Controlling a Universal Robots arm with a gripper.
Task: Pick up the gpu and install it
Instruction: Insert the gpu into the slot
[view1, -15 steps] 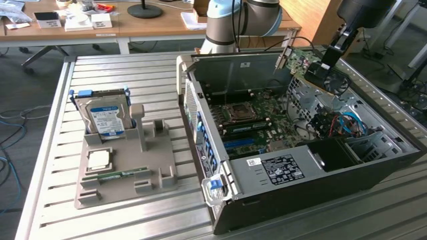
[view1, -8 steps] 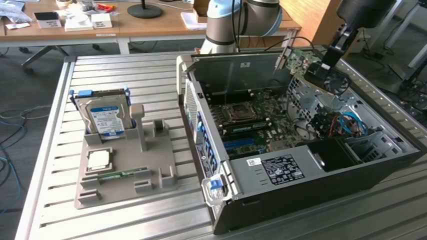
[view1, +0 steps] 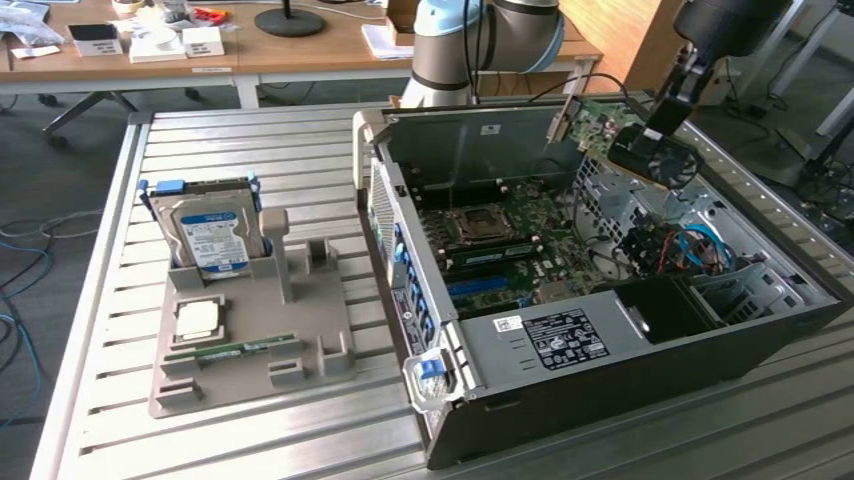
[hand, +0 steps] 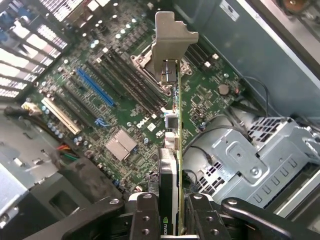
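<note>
The gpu (view1: 617, 132) hangs in the air over the open computer case (view1: 627, 350), clear of the motherboard (view1: 514, 235) beneath it. The tool (view1: 667, 112) is closed narrowly on the card's two faces at the fan end. In the wrist view the card is seen edge-on, and its long axis runs straight out from the tool (hand: 172, 220) to the silver bracket (hand: 170, 40) at the far end. The blue slot (hand: 95, 87) lies below and off to one side, and it appears skewed to that axis. On the bench (view1: 267, 440), well apart, a hard drive (view1: 207, 235) stands in a grey holder (view1: 240, 370).
</note>
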